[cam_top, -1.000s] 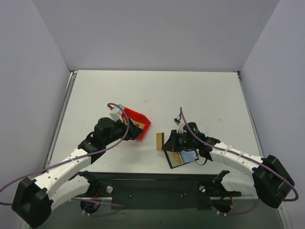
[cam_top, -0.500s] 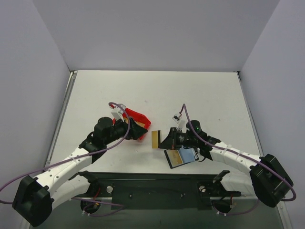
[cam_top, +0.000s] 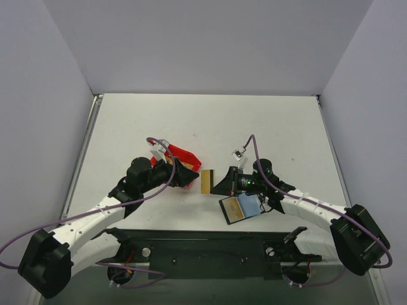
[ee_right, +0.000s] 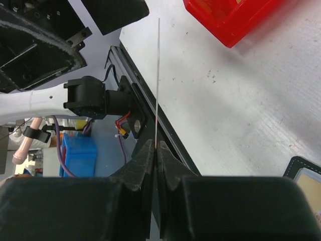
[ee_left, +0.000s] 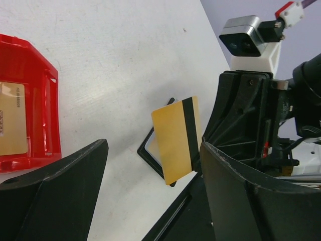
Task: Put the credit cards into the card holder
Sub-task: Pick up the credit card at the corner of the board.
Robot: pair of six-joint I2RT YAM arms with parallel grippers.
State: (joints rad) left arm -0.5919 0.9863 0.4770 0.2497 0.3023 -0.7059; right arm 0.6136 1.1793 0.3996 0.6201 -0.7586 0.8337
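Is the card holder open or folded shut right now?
Open. The card holder lies spread flat on the table, its pale blue inside facing up in the top view.

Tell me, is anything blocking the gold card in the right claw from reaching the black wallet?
Nothing visible does. The right gripper holds the credit card above the table; the card holder lies open beside it.

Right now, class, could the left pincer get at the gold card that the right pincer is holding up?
Probably yes: the left pincer is open and facing the card, with nothing between them.
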